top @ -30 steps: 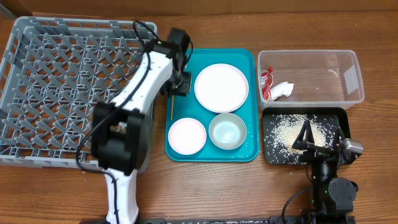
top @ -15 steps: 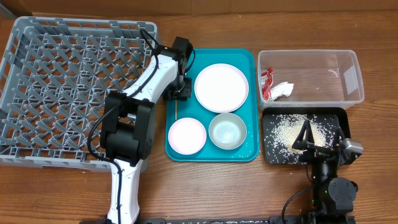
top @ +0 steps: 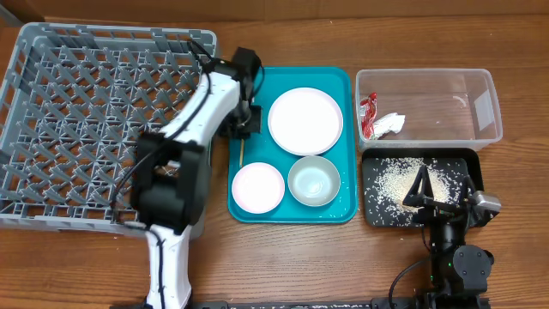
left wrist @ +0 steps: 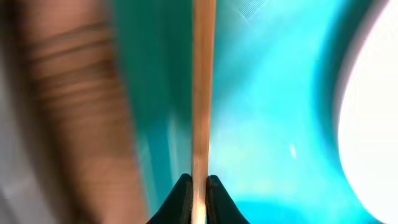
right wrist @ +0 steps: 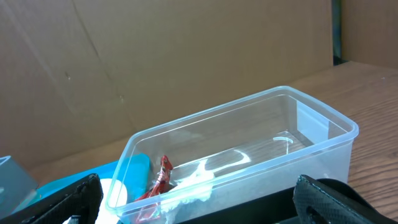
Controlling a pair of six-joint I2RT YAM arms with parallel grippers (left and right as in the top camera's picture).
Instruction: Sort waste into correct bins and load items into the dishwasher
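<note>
My left gripper [top: 243, 130] is at the left edge of the teal tray [top: 343, 86], shut on the wooden chopsticks [left wrist: 203, 87], which also show in the overhead view [top: 241, 152]. The white plate [top: 305, 120], small white plate [top: 257, 186] and green-rimmed bowl [top: 313, 180] sit on that tray. The red wrapper [top: 369, 115] and white tissue [top: 388, 124] lie in the clear tub [top: 485, 107]. Rice grains [top: 399, 178] lie in the black tray [top: 371, 215]. My right gripper [top: 426, 193] is open above the black tray. The grey dish rack [top: 94, 120] is at the left.
The clear tub [right wrist: 336, 134] with the wrapper [right wrist: 163, 177] and tissue [right wrist: 193, 186] fills the right wrist view. Bare wooden table lies along the front edge. A brown wall stands behind.
My left gripper has shifted slightly down at the tray's left edge, still on the chopsticks. The right arm has not moved.
</note>
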